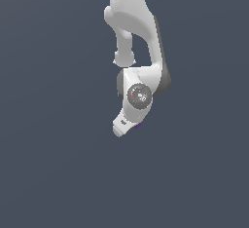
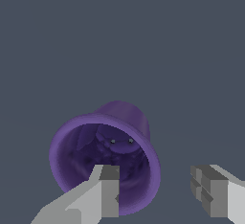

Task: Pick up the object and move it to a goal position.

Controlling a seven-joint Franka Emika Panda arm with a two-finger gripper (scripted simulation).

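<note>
Container: one small dark purple cup-like cylinder (image 2: 105, 163) with a flared rim; hollow mouth faces the wrist camera.
Contents: nothing loose visible inside; dark mottled purple interior with two tiny pale dots on the inner wall.
Count: one cup, one white robot arm (image 1: 133, 37), one gripper (image 2: 158, 192) with two grey fingers.
Gripper state: fingers spread apart, holding nothing; one finger (image 2: 106, 194) overlaps the cup's near rim and mouth in the wrist view, the other sits well clear off the cup's side. Cannot tell whether the overlapping finger touches the rim.
Cup position: just beside and beyond the gripper; not between the fingers. In the exterior view only a sliver of purple (image 1: 138, 124) shows at the lower edge of the gripper (image 1: 121, 127).
Surface: plain dark grey-blue counter (image 1: 48, 173), uniform everywhere.
</note>
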